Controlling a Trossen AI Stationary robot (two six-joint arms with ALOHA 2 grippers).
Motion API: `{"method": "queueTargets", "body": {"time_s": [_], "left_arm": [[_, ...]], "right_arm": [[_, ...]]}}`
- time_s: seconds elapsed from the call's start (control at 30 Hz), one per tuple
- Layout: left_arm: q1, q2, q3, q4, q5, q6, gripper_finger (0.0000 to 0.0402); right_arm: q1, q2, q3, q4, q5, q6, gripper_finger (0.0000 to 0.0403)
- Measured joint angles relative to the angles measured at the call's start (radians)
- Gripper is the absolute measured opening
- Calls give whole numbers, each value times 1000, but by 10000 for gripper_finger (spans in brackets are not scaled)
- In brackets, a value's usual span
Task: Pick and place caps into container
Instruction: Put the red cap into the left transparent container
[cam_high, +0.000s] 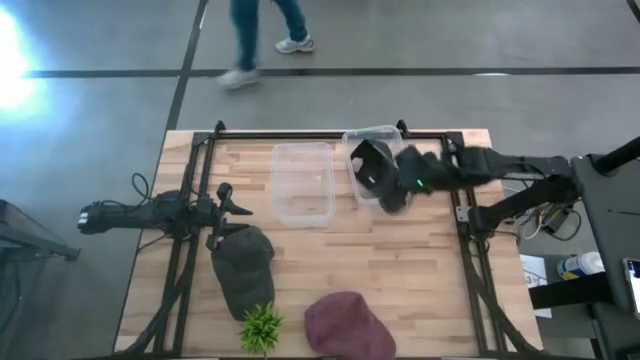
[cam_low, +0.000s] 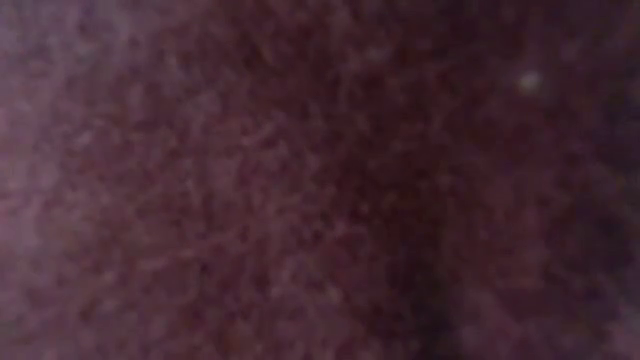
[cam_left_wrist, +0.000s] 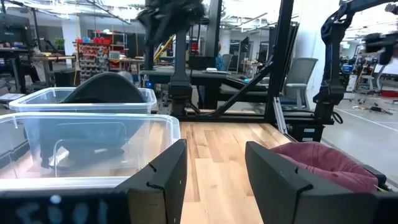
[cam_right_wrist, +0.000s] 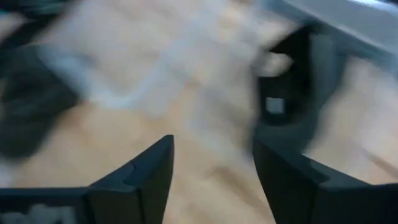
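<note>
Looking straight down, you see two clear tubs side by side near the far edge of the wooden counter (cam_high: 400, 260). The left tub (cam_high: 302, 183) holds nothing; the right tub (cam_high: 372, 160) has a dark cap (cam_high: 372, 165) sitting in it, standing up past the rim.

Your right claw (cam_high: 395, 192) hangs at the right tub's near edge, just beside that cap. In its own wrist view the right claw (cam_right_wrist: 211, 168) has its fingers spread with only wood grain between them, nothing pinched, and the picture is smeared.

Your left arm waits at the counter's left edge. The left claw (cam_high: 235, 207) sits just beyond a second dark grey-olive cap (cam_high: 243, 268) lying on the counter. From the left wrist, the left claw (cam_left_wrist: 214, 171) is partly open and bare, facing across the wood toward both tubs, with the dark cap (cam_left_wrist: 106, 87) rising as a dome from the farther tub (cam_left_wrist: 81, 99).

The maroon cap (cam_high: 348, 325) lies at the counter's near edge, and its fabric fills the whole low view (cam_low: 320, 180). A small green plant (cam_high: 261, 327) stands between it and the grey-olive cap. A person's legs (cam_high: 262, 35) cross the floor beyond the counter.
</note>
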Motion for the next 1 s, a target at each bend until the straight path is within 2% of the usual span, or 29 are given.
{"method": "queueTargets", "body": {"time_s": [0.03, 0.1, 0.2, 0.27, 0.43, 0.5, 0.6, 0.67, 0.73, 0.83, 1.0], "left_arm": [[0, 0, 0, 0, 0, 0, 158], [0, 0, 0, 0, 0, 0, 158], [0, 0, 0, 0, 0, 0, 158], [0, 0, 0, 0, 0, 0, 158], [0, 0, 0, 17, 0, -25, 158], [0, 0, 0, 60, 3, -153, 158], [0, 1, 0, 155, 8, -478, 158], [0, 1, 0, 219, 7, -679, 158], [0, 1, 0, 264, 7, -803, 158], [0, 1, 0, 321, -1, -863, 158], [0, 1, 0, 326, -1, -852, 158]], "right_arm": [[54, -4, 6, 15, -1, 23, 218], [164, -4, 12, 14, -15, 170, 222], [345, 10, -16, 21, -132, 432, 222], [485, 41, -45, 55, -158, 581, 223], [787, 163, -136, 262, -178, 981, 223], [868, 223, -184, 432, -173, 1164, 224], [949, 333, -232, 682, -74, 1380, 224], [976, 413, -243, 815, -25, 1434, 224], [979, 495, -242, 904, -31, 1439, 224], [974, 607, -222, 966, -26, 1440, 224], [978, 715, -181, 974, 13, 1444, 224]]}}
